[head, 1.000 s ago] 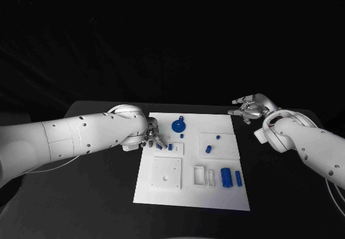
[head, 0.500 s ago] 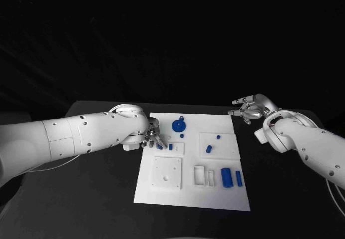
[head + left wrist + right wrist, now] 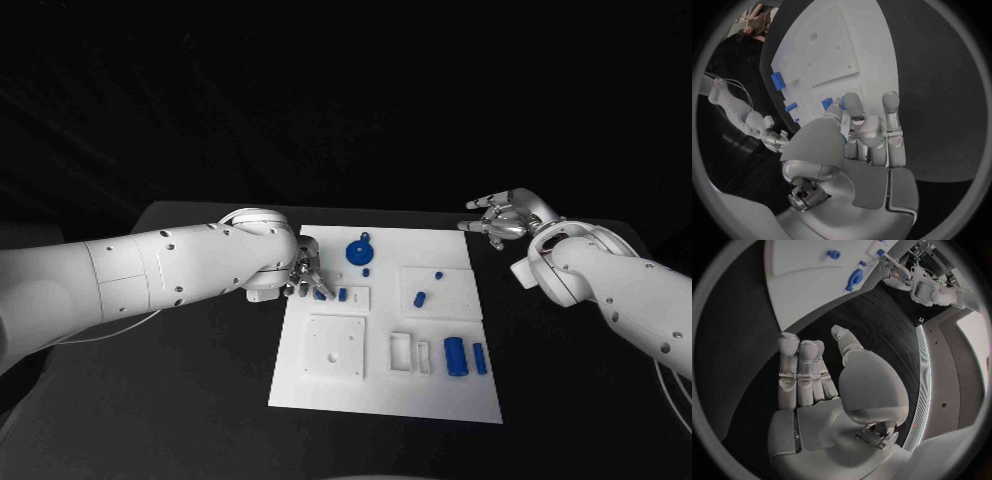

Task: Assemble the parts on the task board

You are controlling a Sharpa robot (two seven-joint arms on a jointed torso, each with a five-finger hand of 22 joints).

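Observation:
The white task board point(image 3: 378, 385) lies in the middle of the black table. My left hand point(image 3: 304, 274) hovers over the board's left edge, and its thumb and fingers point(image 3: 856, 107) pinch a small blue part point(image 3: 842, 103), which is mostly hidden. Just beside it another blue part point(image 3: 342, 295) stands in a small raised plate. A blue disc-shaped part point(image 3: 359, 250) lies further back. My right hand point(image 3: 498, 218) hangs over the bare table beyond the board's far right corner, fingers point(image 3: 801, 370) apart and holding nothing.
A blue peg point(image 3: 418, 298) sits on the square plate at the right, and two blue cylinders point(image 3: 453, 355) lie near the board's right edge. White slotted blocks point(image 3: 400, 352) and a square plate point(image 3: 335, 348) with holes occupy the near half.

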